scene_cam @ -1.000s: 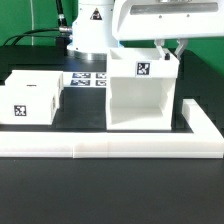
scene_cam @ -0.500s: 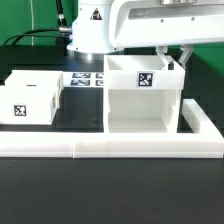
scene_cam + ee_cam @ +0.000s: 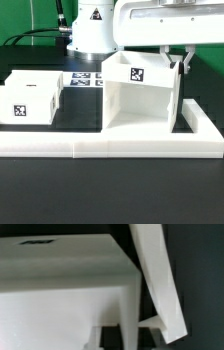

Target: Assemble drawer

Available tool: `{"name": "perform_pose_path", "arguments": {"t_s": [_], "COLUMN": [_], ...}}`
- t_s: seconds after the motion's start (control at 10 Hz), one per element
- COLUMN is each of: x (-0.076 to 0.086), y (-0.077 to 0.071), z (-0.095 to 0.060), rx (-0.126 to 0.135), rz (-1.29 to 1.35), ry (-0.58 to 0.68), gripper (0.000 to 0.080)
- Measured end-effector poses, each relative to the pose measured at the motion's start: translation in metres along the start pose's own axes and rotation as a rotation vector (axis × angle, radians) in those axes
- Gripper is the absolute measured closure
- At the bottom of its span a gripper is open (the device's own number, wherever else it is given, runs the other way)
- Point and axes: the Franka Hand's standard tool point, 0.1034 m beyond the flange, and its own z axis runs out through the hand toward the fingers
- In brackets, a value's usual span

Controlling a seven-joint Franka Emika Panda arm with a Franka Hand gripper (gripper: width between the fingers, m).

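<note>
The drawer's large white housing (image 3: 140, 98) stands at the middle right of the table, its open front facing the camera and a tag on its upper front. It sits slightly askew. My gripper (image 3: 179, 62) is shut on the top edge of its wall on the exterior view's right. In the wrist view the gripper (image 3: 128, 336) has its dark fingers on either side of the thin white wall (image 3: 150, 274). A small white tray (image 3: 30, 98) with a tag on its front sits at the exterior view's left.
The long low white L-shaped border wall (image 3: 110, 147) runs along the front and up the exterior view's right side. The marker board (image 3: 88, 79) lies flat behind, between tray and housing. The robot's base (image 3: 92, 30) stands at the back.
The housing has turned and tilted in my grip: its tag has shifted and its top edge now slants. The tray has not moved.
</note>
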Motion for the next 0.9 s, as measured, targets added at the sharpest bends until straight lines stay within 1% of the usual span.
{"name": "perform_pose_path", "arguments": {"t_s": [0.1,0.2,0.3,0.4,0.5,0.6,0.7,0.9], "x": [0.001,0.007,0.011,0.011,0.011,0.011,0.014,0.016], "y": [0.001,0.004,0.004,0.002,-0.001,-0.001,0.004,0.01], "z": [0.0,0.0,0.0,-0.001,-0.002,-0.004,-0.005,-0.002], "rx": [-0.008,0.006,0.026,0.032,0.044,0.05,0.058,0.064], "rz": [0.148,0.213,0.255,0.3,0.397,0.468,0.577,0.75], "ry": [0.007,0.015,0.034,0.033,0.027,0.019,0.009,-0.005], "gripper": [0.076,0.0758,0.0758,0.0754,0.0754,0.0754,0.0754,0.0754]}}
